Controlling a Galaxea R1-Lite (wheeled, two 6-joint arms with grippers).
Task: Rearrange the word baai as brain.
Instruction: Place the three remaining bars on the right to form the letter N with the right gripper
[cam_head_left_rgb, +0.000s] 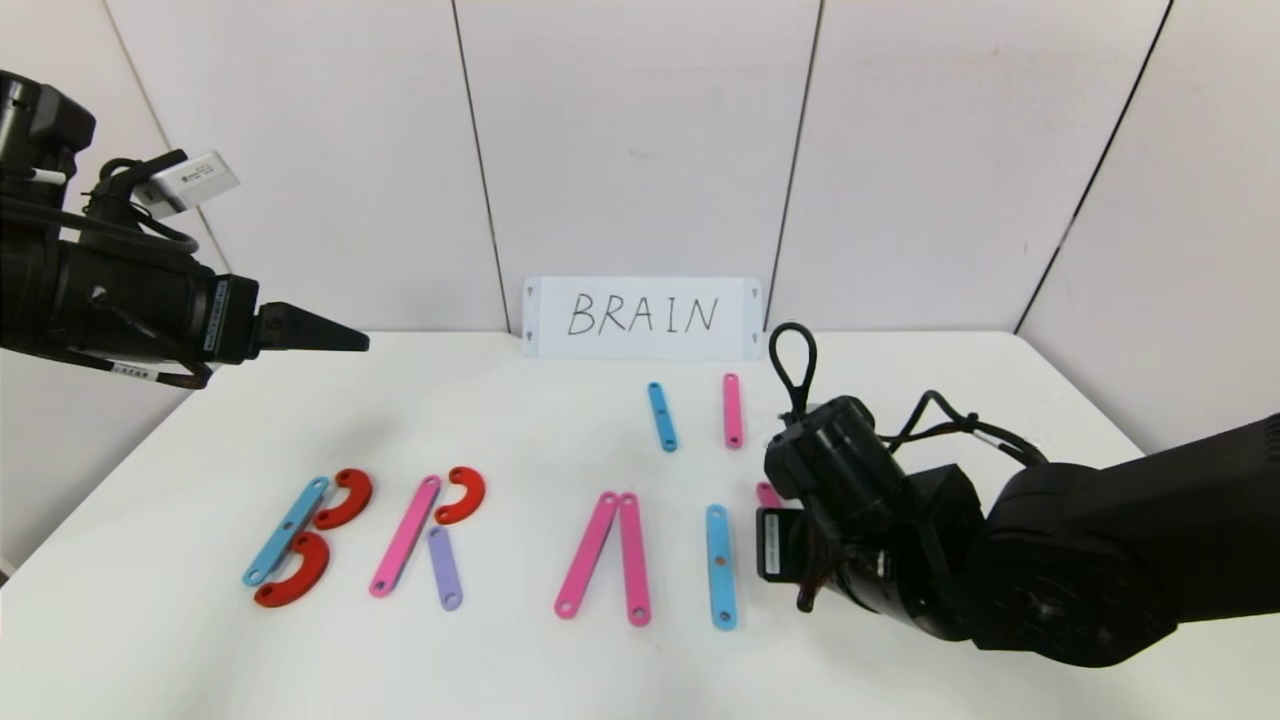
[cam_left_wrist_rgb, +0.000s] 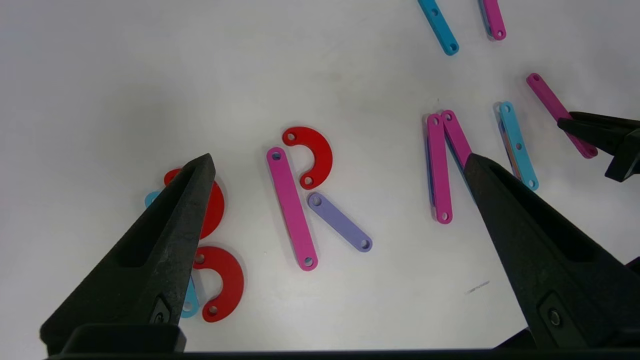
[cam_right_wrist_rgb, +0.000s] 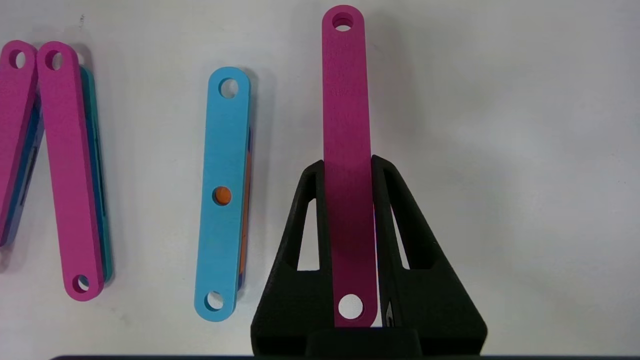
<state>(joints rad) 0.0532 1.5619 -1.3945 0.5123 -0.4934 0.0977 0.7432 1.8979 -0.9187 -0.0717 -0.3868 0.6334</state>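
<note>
The word lies in a row on the white table. It begins with a blue strip (cam_head_left_rgb: 285, 530) and two red curves (cam_head_left_rgb: 345, 498), then a pink strip (cam_head_left_rgb: 405, 535), a red curve (cam_head_left_rgb: 462, 494) and a purple strip (cam_head_left_rgb: 444, 568). Two pink strips (cam_head_left_rgb: 605, 555) meet at their far ends, and a blue strip (cam_head_left_rgb: 720, 565) lies right of them. My right gripper (cam_right_wrist_rgb: 347, 162) is low over the table just right of that blue strip (cam_right_wrist_rgb: 222, 195), shut on a pink strip (cam_right_wrist_rgb: 345, 90) held lengthwise between its fingers. My left gripper (cam_left_wrist_rgb: 339, 160) hangs open and empty, high at the left.
A white card (cam_head_left_rgb: 642, 317) with BRAIN handwritten on it stands at the back wall. A loose blue strip (cam_head_left_rgb: 661, 416) and a loose pink strip (cam_head_left_rgb: 732, 410) lie in front of it. The table's front edge is near the letters.
</note>
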